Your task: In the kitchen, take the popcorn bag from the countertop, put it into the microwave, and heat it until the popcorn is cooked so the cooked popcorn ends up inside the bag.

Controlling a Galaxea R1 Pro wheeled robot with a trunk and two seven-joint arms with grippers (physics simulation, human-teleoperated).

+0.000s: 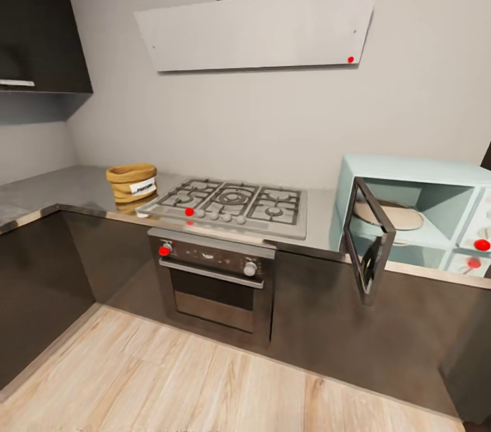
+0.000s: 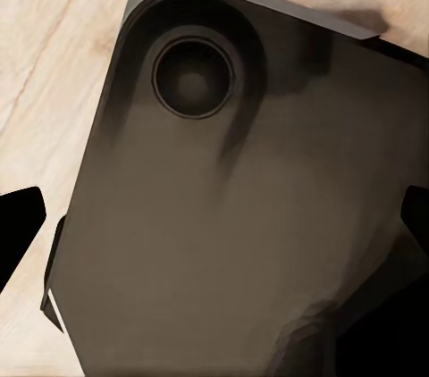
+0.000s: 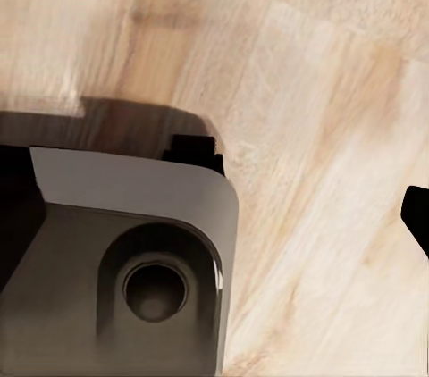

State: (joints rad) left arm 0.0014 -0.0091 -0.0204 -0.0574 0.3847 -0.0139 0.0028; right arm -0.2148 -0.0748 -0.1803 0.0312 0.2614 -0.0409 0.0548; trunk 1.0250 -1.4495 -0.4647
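Observation:
The tan popcorn bag [image 1: 131,182] with its white label stands upright on the grey countertop [image 1: 75,188], left of the hob. Its popcorn is hidden from here. At the right end sits the mint-blue microwave [image 1: 416,210]; its dark glass door [image 1: 367,239] hangs open toward me, and a round turntable plate [image 1: 389,215] shows inside. In the left wrist view, my left gripper [image 2: 214,221] hangs open over my own dark base, its black fingertips [image 2: 20,221] wide apart. My right gripper [image 3: 214,216] is also open and empty above the wooden floor.
A grey gas hob [image 1: 228,204] with black grates lies between the bag and the microwave, above a built-in oven [image 1: 215,279]. A slanted extractor hood [image 1: 262,26] hangs over it. Dark cabinet fronts [image 1: 41,275] line the corner at left. Wooden floor [image 1: 204,384] stretches before the counter.

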